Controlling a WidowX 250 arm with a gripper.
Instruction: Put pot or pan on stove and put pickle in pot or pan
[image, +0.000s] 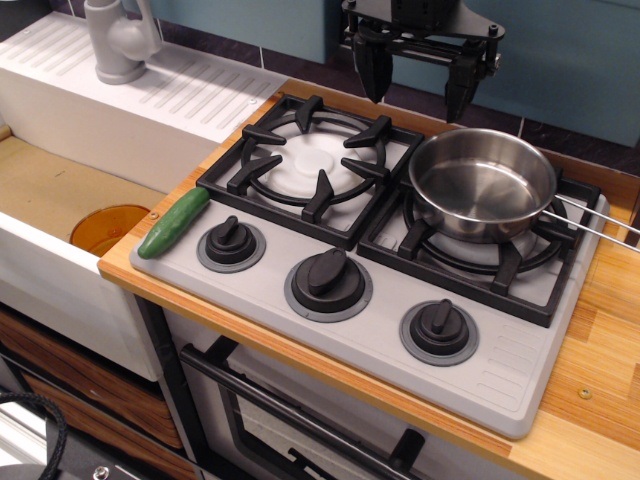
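Pickle (173, 223) is what we go for now, since the pot (483, 183) already sits on the stove (500, 370), squarely on the right-hand grate (500, 262), with its thin wire handle (596, 224) running off toward the stove's right edge. That half of the job looks done to us. The pickle lies at the front left corner of the stove, across its grey rim and just beside the leftmost knob (231, 241), slanting from near the counter's (600, 330) edge up toward the left grate (312, 163).

Our gripper (417, 85) hangs above the stove's back edge, between the two burners, its two dark fingers (372, 66) spread apart and holding nothing.

To do this step well, we judge that we should cross to the front left corner, turn the wrist so the fingers straddle the pickle across its narrow width, not along its length, and come down at its middle. The smooth round body may roll or squirt out, so we would close gently and centred. The knob stands close, and so does the drop toward the sink (60, 200) with the orange disc (107, 228) in it; a nudge could send the pickle over the edge.
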